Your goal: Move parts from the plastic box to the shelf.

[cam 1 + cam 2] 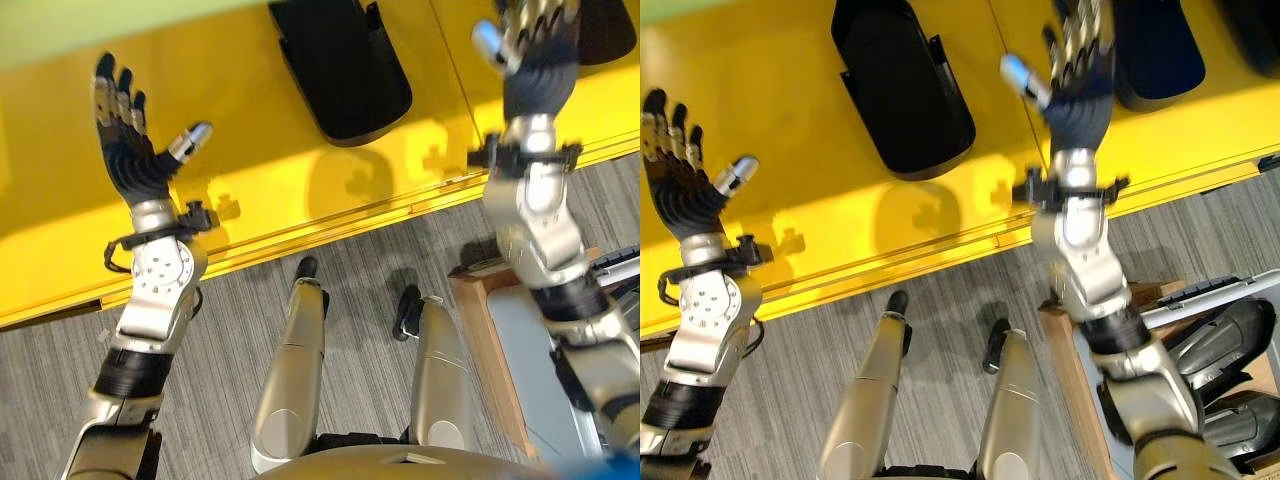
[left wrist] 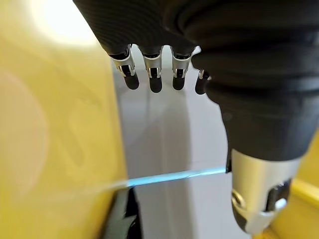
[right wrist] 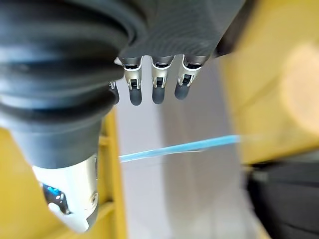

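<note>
1. Black parts (image 1: pixel 905 90) lying on the yellow shelf (image 1: pixel 250 180), one at 12 o'clock, another (image 1: pixel 1155 50) at 1 o'clock.
2. Right hand (image 1: pixel 1075 85) up at 1 o'clock over the shelf between them, fingers straight, holding nothing.
3. Left hand (image 1: pixel 125 135) at 10 o'clock, fingers spread, empty.
4. More dark parts (image 1: pixel 1230 350) in a box (image 1: pixel 1065 365) at 4 o'clock.

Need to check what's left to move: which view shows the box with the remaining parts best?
Right eye view: two black parts lie in the box by the right arm. Left eye view shows just its frame and rim; wrist views show none.
</note>
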Controlling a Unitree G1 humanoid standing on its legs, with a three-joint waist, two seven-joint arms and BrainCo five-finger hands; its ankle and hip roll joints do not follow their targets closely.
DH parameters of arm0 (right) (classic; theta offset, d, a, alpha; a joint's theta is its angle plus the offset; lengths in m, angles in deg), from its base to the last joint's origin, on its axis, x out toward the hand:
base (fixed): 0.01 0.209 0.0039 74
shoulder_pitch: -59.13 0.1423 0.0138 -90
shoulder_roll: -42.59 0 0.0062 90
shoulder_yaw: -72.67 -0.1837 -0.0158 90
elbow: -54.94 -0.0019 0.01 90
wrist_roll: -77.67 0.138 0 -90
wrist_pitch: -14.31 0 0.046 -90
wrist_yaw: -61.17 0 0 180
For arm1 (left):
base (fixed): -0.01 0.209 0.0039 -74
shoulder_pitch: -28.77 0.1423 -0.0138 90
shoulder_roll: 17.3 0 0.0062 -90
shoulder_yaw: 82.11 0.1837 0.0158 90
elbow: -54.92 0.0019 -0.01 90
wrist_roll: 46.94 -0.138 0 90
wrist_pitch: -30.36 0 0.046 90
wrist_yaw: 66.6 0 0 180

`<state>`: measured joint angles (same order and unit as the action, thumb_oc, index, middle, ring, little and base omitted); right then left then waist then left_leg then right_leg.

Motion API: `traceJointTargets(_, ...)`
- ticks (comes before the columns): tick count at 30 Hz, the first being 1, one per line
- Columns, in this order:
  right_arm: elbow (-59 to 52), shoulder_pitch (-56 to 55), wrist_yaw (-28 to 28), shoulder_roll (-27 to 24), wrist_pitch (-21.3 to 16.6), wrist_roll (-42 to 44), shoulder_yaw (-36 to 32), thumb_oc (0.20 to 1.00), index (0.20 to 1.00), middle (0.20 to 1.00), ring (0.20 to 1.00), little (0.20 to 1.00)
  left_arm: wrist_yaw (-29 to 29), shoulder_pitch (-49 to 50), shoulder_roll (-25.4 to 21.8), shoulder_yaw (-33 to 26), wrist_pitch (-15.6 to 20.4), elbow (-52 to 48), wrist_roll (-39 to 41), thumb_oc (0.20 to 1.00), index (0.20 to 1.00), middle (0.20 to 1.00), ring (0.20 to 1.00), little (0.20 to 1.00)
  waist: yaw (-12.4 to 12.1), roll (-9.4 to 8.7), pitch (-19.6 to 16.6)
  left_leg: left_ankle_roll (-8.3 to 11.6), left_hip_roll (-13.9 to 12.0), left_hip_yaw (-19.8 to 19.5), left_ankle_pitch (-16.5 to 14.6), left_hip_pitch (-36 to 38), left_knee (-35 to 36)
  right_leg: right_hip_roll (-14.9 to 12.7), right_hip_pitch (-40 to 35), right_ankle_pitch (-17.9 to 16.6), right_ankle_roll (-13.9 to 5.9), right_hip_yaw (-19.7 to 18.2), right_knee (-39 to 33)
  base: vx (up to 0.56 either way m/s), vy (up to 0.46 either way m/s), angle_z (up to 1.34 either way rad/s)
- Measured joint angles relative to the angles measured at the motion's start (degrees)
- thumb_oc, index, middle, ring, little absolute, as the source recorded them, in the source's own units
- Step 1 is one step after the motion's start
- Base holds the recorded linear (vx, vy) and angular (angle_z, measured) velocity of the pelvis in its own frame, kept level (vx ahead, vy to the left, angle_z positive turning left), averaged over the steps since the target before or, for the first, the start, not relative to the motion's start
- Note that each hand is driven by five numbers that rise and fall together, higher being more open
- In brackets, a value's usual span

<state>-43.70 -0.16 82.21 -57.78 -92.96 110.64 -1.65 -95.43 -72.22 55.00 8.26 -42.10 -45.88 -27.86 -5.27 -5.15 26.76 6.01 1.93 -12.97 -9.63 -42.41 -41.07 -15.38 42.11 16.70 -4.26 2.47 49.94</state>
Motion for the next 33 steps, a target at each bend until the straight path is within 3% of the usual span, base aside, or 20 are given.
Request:
traceJointTargets(2, -1.38, -5.92, -2.35, 2.19, -0.06, 0.06, -0.24, 1.000, 1.000, 1.000, 1.000, 1.000, 2.74, 2.65, 0.05, 0.58, -0.62, -0.65, 0.06, 1.000, 1.000, 1.000, 1.000, 1.000, 0.07, 0.18, 0.19, 0.01, -0.62, -0.15, -0.02, 2.61, 1.22, 0.34, -2.59, 0.06, 0.10, 0.53, -1.09, 0.04, -0.036, -0.01)
traceJointTargets(9, -2.19, -19.34, -8.24, 2.86, 0.03, 0.65, -1.92, 1.000, 1.000, 1.000, 1.000, 1.000, 9.94, 12.34, 1.23, 0.77, -1.09, -0.80, 2.87, 1.000, 1.000, 1.000, 1.000, 1.000, 0.14, 0.52, -0.13, -0.14, -2.69, -0.32, 0.44, 14.30, 8.68, 1.49, -14.13, 0.02, 0.32, 2.51, -7.63, 0.08, -0.040, -0.03)
traceJointTargets(14, -3.17, -28.51, -14.17, 2.66, 0.20, 2.52, -3.14, 1.000, 1.000, 1.000, 1.000, 1.000, 16.06, 20.28, 3.75, 0.99, -1.58, -0.43, 6.73, 1.000, 1.000, 1.000, 1.000, 1.000, 1.75, 1.95, -5.62, 0.63, -6.19, 0.23, 3.23, 25.97, 20.40, 4.00, -25.48, -3.20, 0.13, 4.64, -18.98, 0.10, -0.043, -0.09)
traceJointTargets(16, -3.29, -31.57, -15.79, 2.23, 0.38, 3.12, -3.62, 1.000, 1.000, 1.000, 1.000, 1.000, 18.02, 23.27, 3.55, 1.27, -1.83, -0.45, 7.40, 1.000, 1.000, 1.000, 1.000, 1.000, 1.79, 2.47, -9.40, 0.61, -7.35, 0.84, 4.29, 28.82, 24.36, 5.10, -27.82, -4.22, 0.32, 4.55, -22.79, 0.07, -0.019, -0.21)
traceJointTargets(22, -0.13, -36.75, -18.90, -0.35, 2.74, 4.04, -5.09, 1.000, 1.000, 1.000, 1.000, 1.000, 23.07, 27.05, 4.21, 1.74, -2.85, 0.01, 7.92, 1.000, 1.000, 1.000, 1.000, 1.000, 3.28, 5.65, -14.74, 0.88, -10.26, 2.68, 7.34, 37.59, 34.87, 7.48, -34.66, -6.16, 0.32, 4.69, -30.73, 0.08, -0.045, -0.13)
traceJointTargets(29, 2.15, -37.11, -20.46, -2.30, 4.36, 4.08, -6.13, 1.000, 1.000, 1.000, 1.000, 1.000, 24.79, 28.80, 6.09, 1.13, -3.71, 1.31, 7.80, 1.000, 1.000, 1.000, 1.000, 1.000, 4.11, 7.72, -18.39, 0.70, -12.46, 3.23, 8.45, 40.12, 38.27, 10.05, -35.36, -5.60, 1.09, 4.57, -31.53, 0.01, -0.124, -0.05)
traceJointTargets(31, 2.19, -36.88, -20.60, -2.75, 4.40, 4.05, -6.08, 1.000, 1.000, 1.000, 1.000, 1.000, 24.80, 28.54, 6.78, 1.77, -3.73, 1.88, 7.81, 1.000, 1.000, 1.000, 1.000, 1.000, 3.67, 7.98, -18.58, -0.07, -13.10, 2.91, 8.78, 39.87, 38.33, 10.88, -35.21, -5.28, 1.62, 4.78, -31.27, -0.03, -0.110, 0.01)
traceJointTargets(33, 2.18, -35.92, -20.50, -4.05, 4.40, 3.93, -6.24, 1.000, 1.000, 1.000, 1.000, 1.000, 24.79, 28.47, 8.35, 1.97, -3.85, 2.23, 7.80, 1.000, 1.000, 1.000, 1.000, 1.000, 2.74, 8.09, -18.52, -3.12, -13.64, 2.80, 10.80, 39.00, 38.82, 11.81, -33.58, -4.89, 2.41, 5.29, -30.40, -0.04, -0.183, 0.04)
